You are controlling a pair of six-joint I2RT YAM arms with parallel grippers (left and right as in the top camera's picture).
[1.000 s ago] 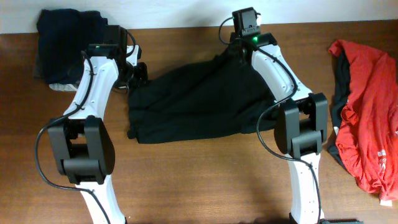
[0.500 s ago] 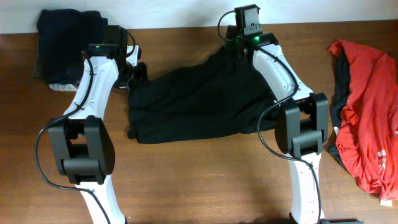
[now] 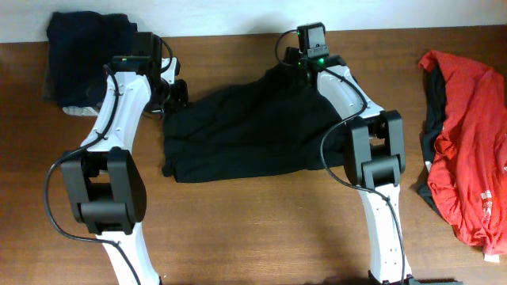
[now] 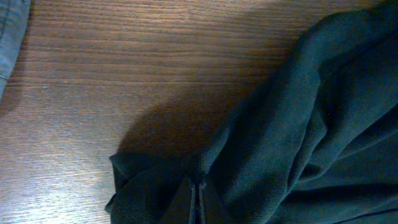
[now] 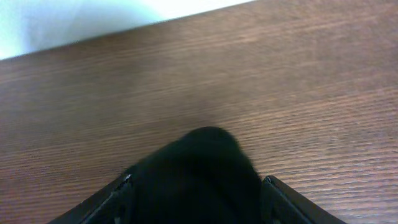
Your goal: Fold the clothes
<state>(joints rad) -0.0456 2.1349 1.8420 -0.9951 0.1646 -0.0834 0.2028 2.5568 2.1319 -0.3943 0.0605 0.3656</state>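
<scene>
The black garment point(image 3: 245, 131) lies across the middle of the bench point(image 3: 261, 229), its left corner pinched by the pressed-together left fingers point(image 3: 177, 95), its far edge bunched between the spread right fingers point(image 5: 273, 190).

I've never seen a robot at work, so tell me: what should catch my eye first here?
A big black garment lies rumpled mid-table between the left arm and right arm. The left gripper pinches its edge. A bright red garment sprawls at the table's right end.
</scene>
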